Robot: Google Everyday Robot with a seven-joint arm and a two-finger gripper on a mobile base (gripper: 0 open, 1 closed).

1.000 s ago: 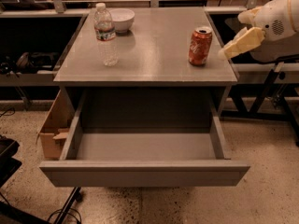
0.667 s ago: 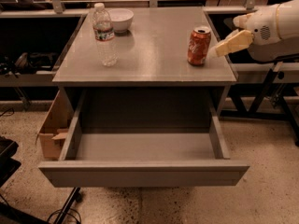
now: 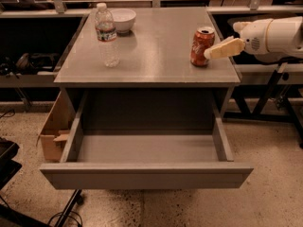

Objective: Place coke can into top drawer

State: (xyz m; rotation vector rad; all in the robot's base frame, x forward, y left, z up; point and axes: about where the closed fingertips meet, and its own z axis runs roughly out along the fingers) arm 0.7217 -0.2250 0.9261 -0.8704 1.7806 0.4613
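The red coke can [image 3: 201, 46] stands upright on the grey cabinet top [image 3: 151, 51], near its right edge. My gripper [image 3: 214, 52] comes in from the right on a white arm, and its tan fingertip reaches the can's right side. The top drawer [image 3: 147, 174] is pulled fully open below the cabinet top, and its grey interior holds nothing.
A clear water bottle [image 3: 106, 34] stands at the left of the cabinet top, with a white bowl [image 3: 122, 20] behind it. A brown cardboard box [image 3: 54, 126] sits on the floor left of the drawer. Black frames and cables lie on both sides.
My gripper has moved left toward the coke can and now reaches its right side. The can, bottle, bowl and drawer have not moved.
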